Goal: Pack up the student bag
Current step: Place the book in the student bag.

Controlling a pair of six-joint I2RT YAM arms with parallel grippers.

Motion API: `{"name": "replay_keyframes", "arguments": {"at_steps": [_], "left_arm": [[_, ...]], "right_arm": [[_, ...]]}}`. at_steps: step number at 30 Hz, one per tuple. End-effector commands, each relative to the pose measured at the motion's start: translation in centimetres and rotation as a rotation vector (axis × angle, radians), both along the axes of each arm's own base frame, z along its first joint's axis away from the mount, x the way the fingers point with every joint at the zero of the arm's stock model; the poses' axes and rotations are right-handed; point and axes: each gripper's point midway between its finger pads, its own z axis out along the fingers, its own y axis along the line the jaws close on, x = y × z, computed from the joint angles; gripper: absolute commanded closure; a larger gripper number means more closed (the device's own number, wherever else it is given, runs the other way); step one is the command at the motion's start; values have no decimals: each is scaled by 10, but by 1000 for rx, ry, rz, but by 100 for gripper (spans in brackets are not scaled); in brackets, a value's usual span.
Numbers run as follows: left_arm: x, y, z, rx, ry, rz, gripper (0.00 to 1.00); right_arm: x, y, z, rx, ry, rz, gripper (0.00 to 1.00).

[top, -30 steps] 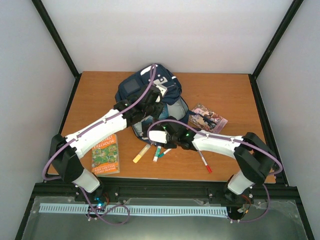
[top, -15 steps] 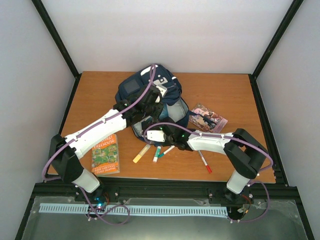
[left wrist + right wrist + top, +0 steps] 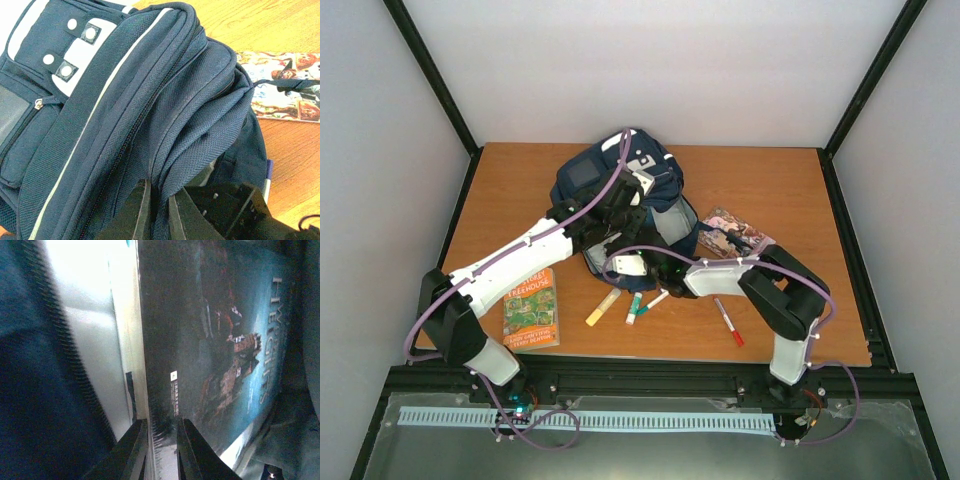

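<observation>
Wood table [image 3: 500,190], student bag [image 3: 582,190] at rear centre: left pincer [image 3: 159,210] clamped on its rim fabric, right pincer [image 3: 161,450] clamped on a book [image 3: 215,340] at the mouth; risk: fabric slipping free would collapse the opening and jam the book.
</observation>
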Motion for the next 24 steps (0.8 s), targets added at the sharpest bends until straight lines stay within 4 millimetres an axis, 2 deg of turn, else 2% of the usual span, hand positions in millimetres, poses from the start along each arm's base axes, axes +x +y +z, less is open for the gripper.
{"name": "replay_keyframes", "arguments": {"at_steps": [1,6,11,18,24], "left_arm": [[2,-13,56,-142,-86,-16,99],[2,-14,53,-139,-79,-20,99],[2,-15,52,-137,-76,-21,99],[2,-16,50,-133,-68,-24,99],[3,-14,51,-127,-74,-13,99]], "right_arm": [[37,4,31,53,-141,-42,84],[54,2,36,71,-166,-67,84],[67,5,32,83,-167,-85,84],[68,5,32,118,-160,-95,82],[54,-5,36,129,-116,-107,80]]}}
